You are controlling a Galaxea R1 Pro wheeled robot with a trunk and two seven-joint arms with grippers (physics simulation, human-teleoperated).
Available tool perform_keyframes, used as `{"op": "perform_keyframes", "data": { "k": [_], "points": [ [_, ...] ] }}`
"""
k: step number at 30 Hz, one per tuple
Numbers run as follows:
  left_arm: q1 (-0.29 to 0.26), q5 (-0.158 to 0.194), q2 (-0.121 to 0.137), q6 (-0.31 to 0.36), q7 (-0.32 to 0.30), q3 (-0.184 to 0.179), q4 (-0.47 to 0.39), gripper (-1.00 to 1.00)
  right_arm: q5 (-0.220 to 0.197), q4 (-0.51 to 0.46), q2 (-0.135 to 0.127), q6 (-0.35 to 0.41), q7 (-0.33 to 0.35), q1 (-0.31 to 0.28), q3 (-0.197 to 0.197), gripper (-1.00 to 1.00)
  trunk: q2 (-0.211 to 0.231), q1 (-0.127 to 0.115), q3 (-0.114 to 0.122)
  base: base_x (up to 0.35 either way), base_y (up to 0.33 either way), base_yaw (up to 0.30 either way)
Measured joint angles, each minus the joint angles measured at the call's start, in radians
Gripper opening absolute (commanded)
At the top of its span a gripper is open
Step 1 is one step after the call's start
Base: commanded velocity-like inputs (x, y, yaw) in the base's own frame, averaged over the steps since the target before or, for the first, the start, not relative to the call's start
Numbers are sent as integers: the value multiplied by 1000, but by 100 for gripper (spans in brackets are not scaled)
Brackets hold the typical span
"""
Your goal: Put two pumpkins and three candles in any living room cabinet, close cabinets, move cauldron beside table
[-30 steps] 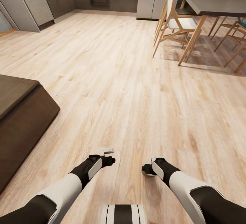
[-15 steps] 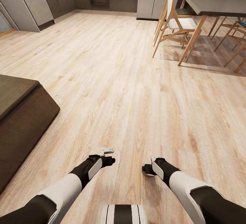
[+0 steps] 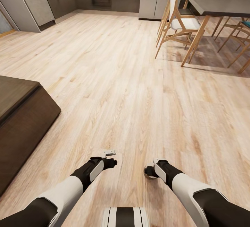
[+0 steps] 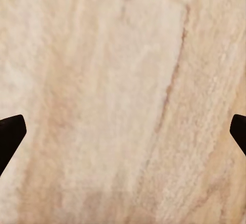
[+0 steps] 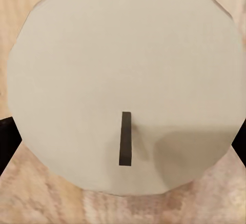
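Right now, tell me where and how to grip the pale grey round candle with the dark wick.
Grip the pale grey round candle by its curved side wall, from above its flat wick face: the right tool's dark fingers flank opposite edges of the disc.

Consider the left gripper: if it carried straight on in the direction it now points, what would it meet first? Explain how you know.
The left gripper would most likely meet the wooden floor first. Its wrist view looks along the open fingers onto bare pale planks, with nothing between or ahead of them. How far off the floor lies cannot be judged.
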Motion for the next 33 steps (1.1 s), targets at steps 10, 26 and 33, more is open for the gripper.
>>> {"op": "perform_keyframes", "data": {
  "k": [10,26,33],
  "points": [
    [0,0,0,0,0,-1,0,100,0,0,0,0,0,0,1,-100,2,-4,31,0,0,0],
    [0,-3,4,94,7,1,5,100,1,-69,-7,6,-1,0,-4,-100,6,-11,93,0,0,0],
    [0,-1,8,93,11,1,60,100,1,-75,-6,6,0,0,64,-100,7,-14,126,0,0,0]
  ]
}}
